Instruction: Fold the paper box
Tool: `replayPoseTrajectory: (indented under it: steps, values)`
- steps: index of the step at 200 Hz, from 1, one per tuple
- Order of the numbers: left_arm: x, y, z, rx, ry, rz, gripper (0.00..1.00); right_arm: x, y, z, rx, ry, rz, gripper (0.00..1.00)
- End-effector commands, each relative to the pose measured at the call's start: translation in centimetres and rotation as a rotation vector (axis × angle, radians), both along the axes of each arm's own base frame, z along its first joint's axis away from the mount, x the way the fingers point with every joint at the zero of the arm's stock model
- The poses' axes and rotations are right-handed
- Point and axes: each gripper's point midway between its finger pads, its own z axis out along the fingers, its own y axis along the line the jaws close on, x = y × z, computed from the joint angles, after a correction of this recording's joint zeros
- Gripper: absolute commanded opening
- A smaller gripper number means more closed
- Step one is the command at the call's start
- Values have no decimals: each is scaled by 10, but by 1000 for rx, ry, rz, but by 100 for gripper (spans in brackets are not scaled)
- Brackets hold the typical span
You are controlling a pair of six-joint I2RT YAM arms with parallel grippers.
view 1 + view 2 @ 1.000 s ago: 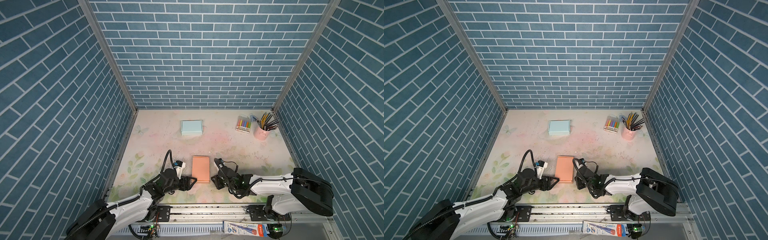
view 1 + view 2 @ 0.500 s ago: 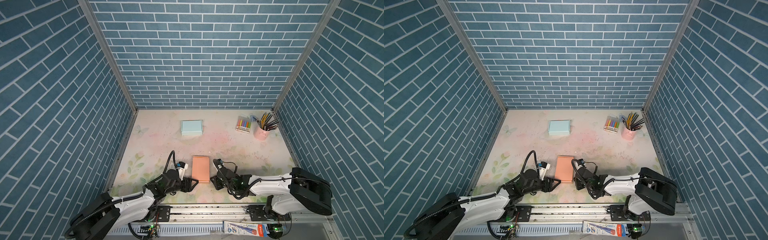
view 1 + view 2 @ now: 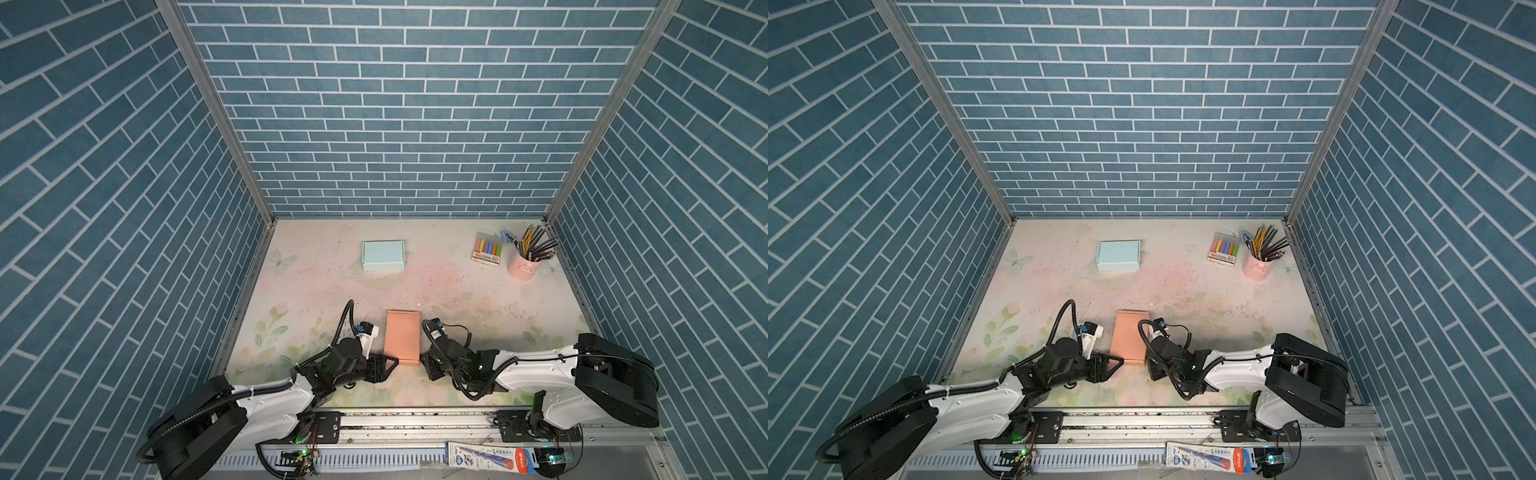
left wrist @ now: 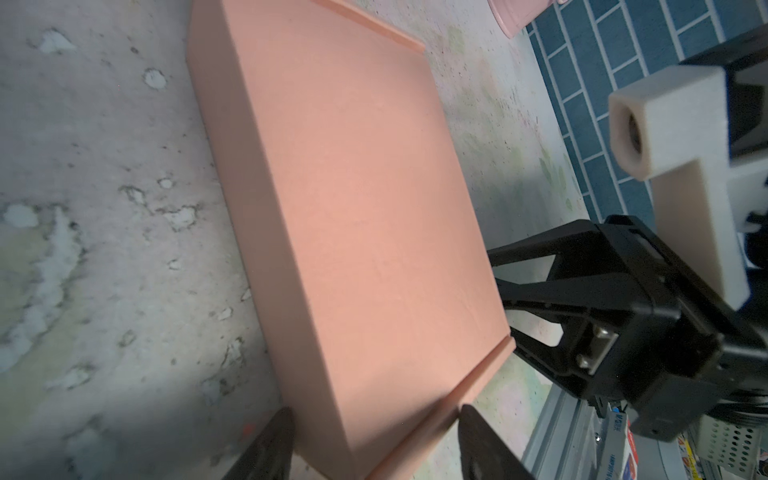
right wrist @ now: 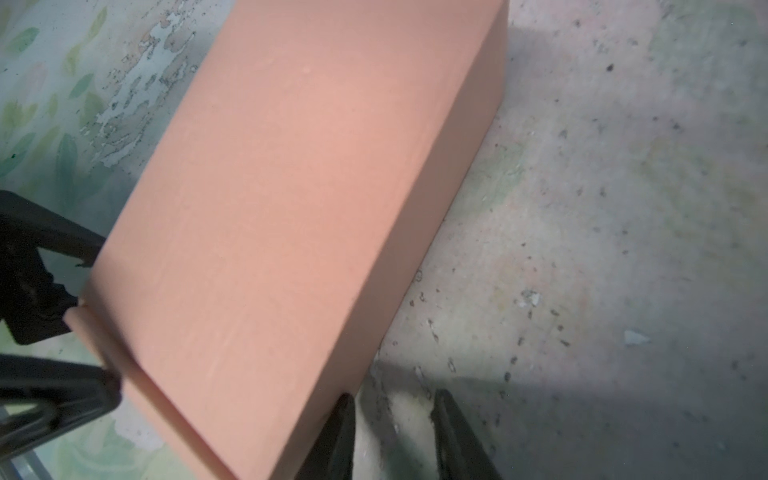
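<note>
**Salmon box lies closed between two low grippers**

Floral table carries everything. Both arms stretch forward from the near rail and lie low, wrists almost on the surface. The left arm angles in from the near left and the right arm from the near right.

Between them, at the middle of the table's near half, rests the paper box. Its lid is down flat and a thin lip shows along its near end. It looks light and thin-walled, easy to dent, and likely to slide on the tabletop if pushed from one side only. The folded edges and corners seem the firm places to hold, not the broad lid.

The left gripper is at the box's near-left corner, its fingers apart with that corner between them. Whether they press on it cannot be told. The right gripper sits at the near-right corner, its fingers slightly parted around nothing, one just beside the box's wall.
</note>
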Motion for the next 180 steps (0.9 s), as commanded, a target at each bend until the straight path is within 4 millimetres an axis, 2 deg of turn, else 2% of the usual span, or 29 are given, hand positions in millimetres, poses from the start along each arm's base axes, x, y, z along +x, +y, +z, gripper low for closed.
replayPoseTrajectory:
  steps: [1,106,143,180]
  values:
    - [-5,-18,15,-59,-7,-56,62,-25,-3,-22,-56,110,46,34]
    - [0,-20,15,-35,-18,-50,62,-30,-2,-20,-47,107,53,34]
    - [9,-18,13,-9,-19,-45,62,-34,1,-21,-39,115,56,35]
    - [27,-9,15,10,-36,-28,62,-39,4,-20,-31,119,55,34]
